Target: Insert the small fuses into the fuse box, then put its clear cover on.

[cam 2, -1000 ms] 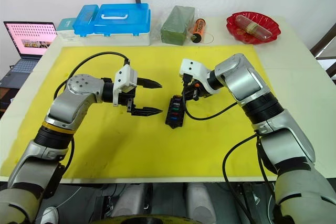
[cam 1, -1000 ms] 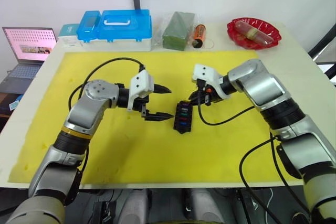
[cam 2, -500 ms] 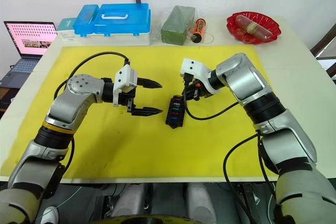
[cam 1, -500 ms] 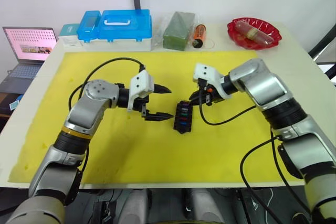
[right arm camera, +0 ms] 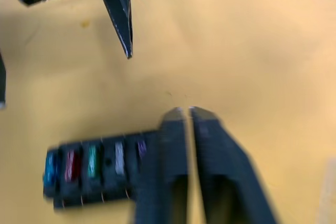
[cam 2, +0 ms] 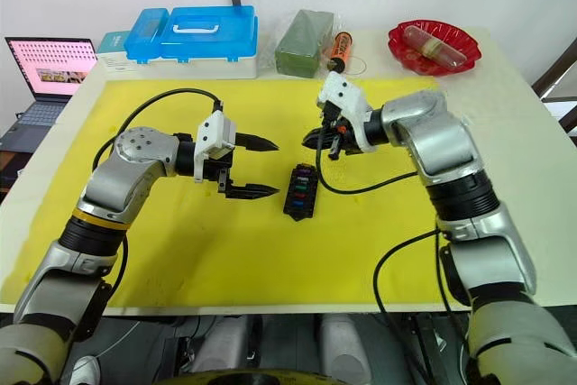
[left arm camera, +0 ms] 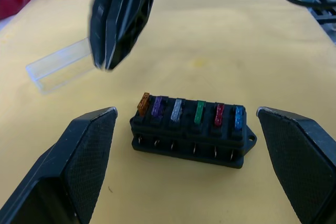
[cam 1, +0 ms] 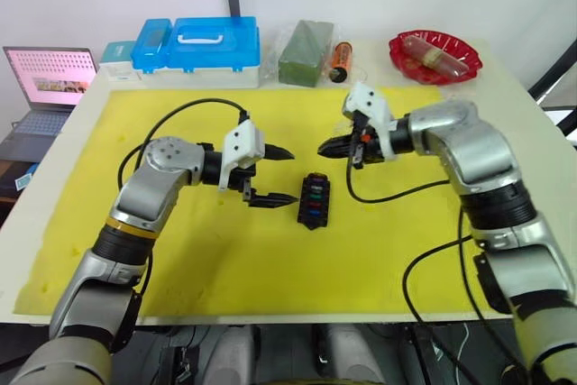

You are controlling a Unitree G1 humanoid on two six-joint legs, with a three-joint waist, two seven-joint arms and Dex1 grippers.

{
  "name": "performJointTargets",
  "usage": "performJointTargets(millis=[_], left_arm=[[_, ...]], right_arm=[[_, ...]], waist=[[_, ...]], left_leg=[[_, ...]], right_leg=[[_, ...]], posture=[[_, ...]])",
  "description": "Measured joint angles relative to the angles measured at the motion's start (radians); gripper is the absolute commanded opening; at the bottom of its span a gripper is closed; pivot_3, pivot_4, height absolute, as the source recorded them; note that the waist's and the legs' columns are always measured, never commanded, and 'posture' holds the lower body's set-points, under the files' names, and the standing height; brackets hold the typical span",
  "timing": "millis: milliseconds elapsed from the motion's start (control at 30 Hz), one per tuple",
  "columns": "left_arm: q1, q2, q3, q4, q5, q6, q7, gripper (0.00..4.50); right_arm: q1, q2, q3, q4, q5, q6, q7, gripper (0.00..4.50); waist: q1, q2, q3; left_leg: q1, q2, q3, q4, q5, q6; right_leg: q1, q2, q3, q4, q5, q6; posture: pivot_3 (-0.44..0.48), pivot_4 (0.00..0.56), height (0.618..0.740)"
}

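So all six small fuses (left arm camera: pixel 189 113) look seated in the fuse box (cam 1: pixel 314 199) mid-counter, left tool (cam 1: pixel 275 176) spread wide, right tool (cam 1: pixel 326 147) pinched empty, and that clear cover (left arm camera: pixel 60 64) nearby looks light, slippery, best pinched across its long sides.

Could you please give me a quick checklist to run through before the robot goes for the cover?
1. Six fuses in the fuse box: ok; orange one looks tilted.
2. Clear cover lying free on the yellow mat: ok.
3. Right gripper empty, fingers together: ok, must open first.
4. Left gripper open, empty: ok.
5. Cover's open side up or down: cannot tell.
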Motion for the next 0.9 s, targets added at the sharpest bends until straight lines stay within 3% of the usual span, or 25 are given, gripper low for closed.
performJointTargets(millis=[367,900], left_arm=[[-0.001,0.002,0.0,0.0,0.0,0.001,-0.002,4.5],[0.0,0.005,0.0,-0.007,0.0,0.005,-0.002,4.5]], right_arm=[[0.224,0.089,-0.109,-0.122,0.097,0.021,-0.182,0.06],[0.246,0.109,-0.111,-0.066,0.133,-0.027,-0.231,0.06]], waist=[[0.0,0.0,0.0],[-0.001,0.0,0.0]], left_leg=[[0.0,0.0,0.0,0.0,0.0,0.0],[0.0,0.0,0.0,0.0,0.0,0.0]], right_leg=[[0.0,0.0,0.0,0.0,0.0,0.0],[0.0,0.0,0.0,0.001,0.0,0.0]], posture=[[0.0,0.15,0.74],[0.0,0.15,0.74]])
